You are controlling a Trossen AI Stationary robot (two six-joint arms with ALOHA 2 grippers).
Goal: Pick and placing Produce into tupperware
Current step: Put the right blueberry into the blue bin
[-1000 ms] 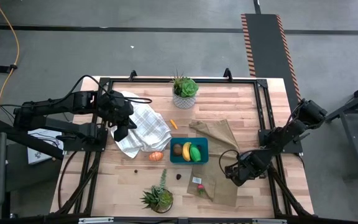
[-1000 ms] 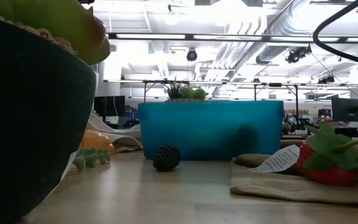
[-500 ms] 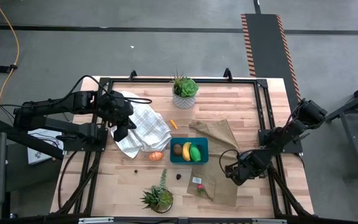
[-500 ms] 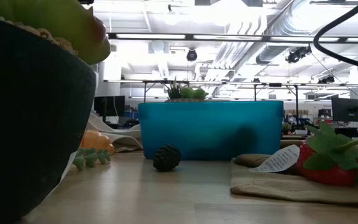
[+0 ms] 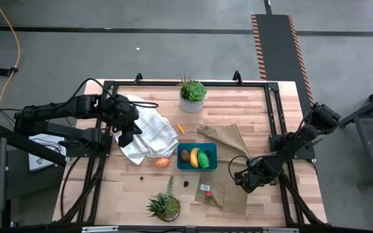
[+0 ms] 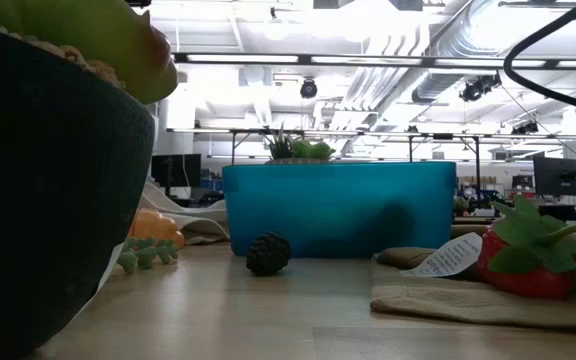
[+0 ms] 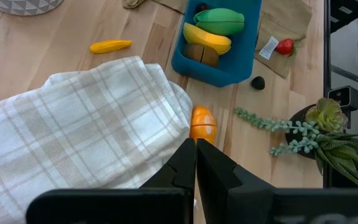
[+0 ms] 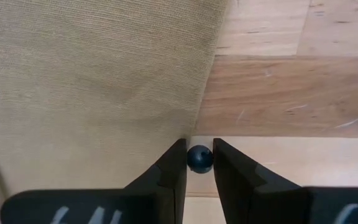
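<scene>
The teal tupperware stands mid-table and holds a brown round piece, a yellow banana and a green piece. On the wood lie an orange piece, a small yellow-orange piece and a dark berry. A strawberry lies on the tan cloth. My right gripper points down at the cloth's right edge, shut on a small dark blue ball. My left gripper hangs shut above the plaid cloth, touching nothing. My right gripper has the small dark blue ball pinched between its two fingers, which meet its opposite sides. The fingers come from above, pointing down. The ball sits on the wooden table, right beside the tan cloth's edge.
A potted plant stands at the far edge and another at the near edge, its dark pot filling the left of the low view. A black frame runs round the table.
</scene>
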